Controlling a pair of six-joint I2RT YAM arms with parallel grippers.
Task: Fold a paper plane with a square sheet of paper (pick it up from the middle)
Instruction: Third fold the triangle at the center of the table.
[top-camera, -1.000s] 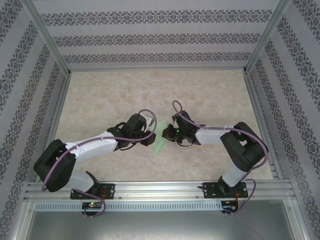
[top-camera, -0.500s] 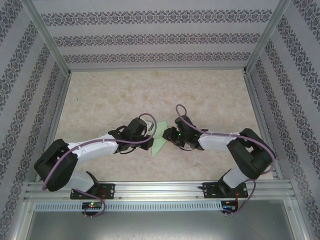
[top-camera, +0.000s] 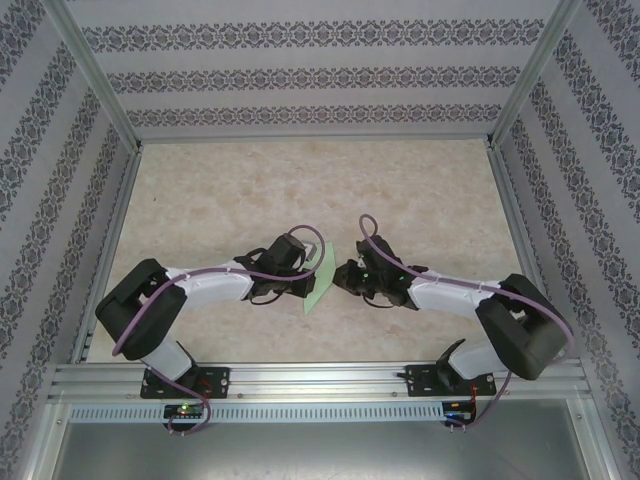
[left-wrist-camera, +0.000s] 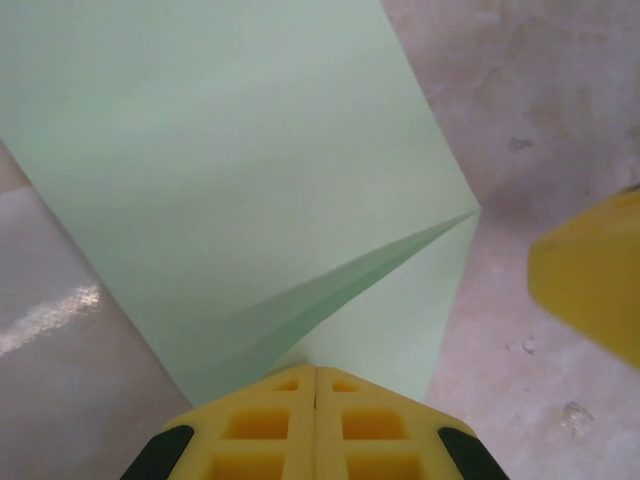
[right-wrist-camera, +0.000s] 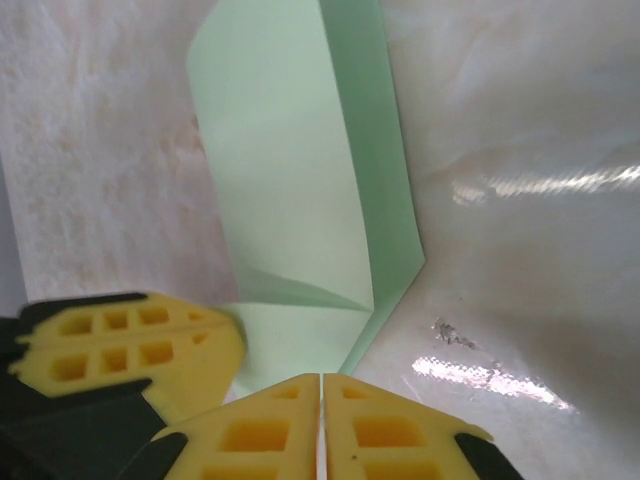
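One folded green sheet (left-wrist-camera: 230, 150), mid-table (top-camera: 300, 190) between two hands, partly hidden from above. Left hand (left-wrist-camera: 316, 372) clamped on its edge; right hand (right-wrist-camera: 321, 378) closed at the edge, grip unclear.

The folded sheet of paper (top-camera: 318, 282) lies near the middle of the tabletop (top-camera: 420, 190), between the two pincers. The left pincer (top-camera: 303, 285) meets its left side and the right pincer (top-camera: 338, 281) its right (tips almost facing each other).
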